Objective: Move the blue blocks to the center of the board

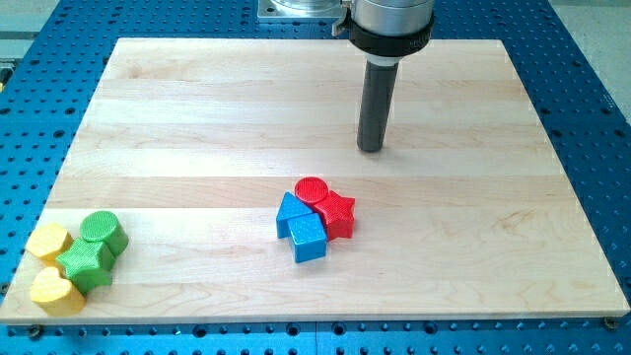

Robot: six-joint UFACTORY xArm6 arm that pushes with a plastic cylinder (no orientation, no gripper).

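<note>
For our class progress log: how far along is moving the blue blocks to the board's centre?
Done: the blue triangular block and blue cube sit near the wooden board's centre, touching the red blocks. In hand: nothing; my tip rests above them, apart. Left: little, perhaps a nudge toward the view's top.

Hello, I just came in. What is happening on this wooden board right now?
A robot arm with a dark rod is working on a wooden board. My tip rests toward the view's top, apart from all blocks. Near the middle, a blue cube and a blue triangular block sit packed together with a red cylinder and a red star. At the view's bottom left lie a green cylinder, a green star, and two yellow blocks.
</note>
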